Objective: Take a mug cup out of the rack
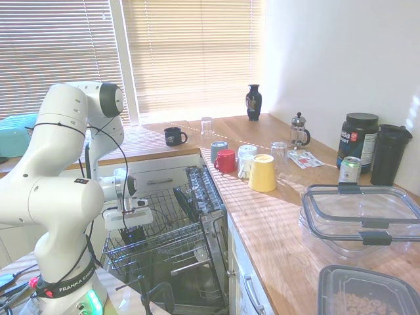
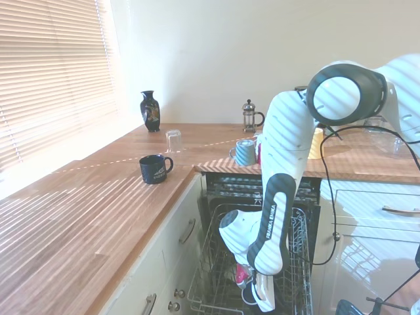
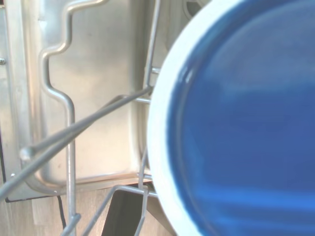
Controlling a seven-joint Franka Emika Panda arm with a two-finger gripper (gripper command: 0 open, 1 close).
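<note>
Dark mug cup [image 1: 134,234] under end effector [image 1: 131,226], axis unclear.

We see a grey wire rack [image 1: 164,246] holding a dark mug cup [image 1: 134,234]. In the wrist view, a blue round mug with a white rim [image 3: 236,128] fills much of the picture. On the brown wood-grain table [image 1: 275,223] beside the rack stand a red mug [image 1: 225,161], a yellow mug [image 1: 262,172] and a black mug with white print [image 1: 174,136].
</note>
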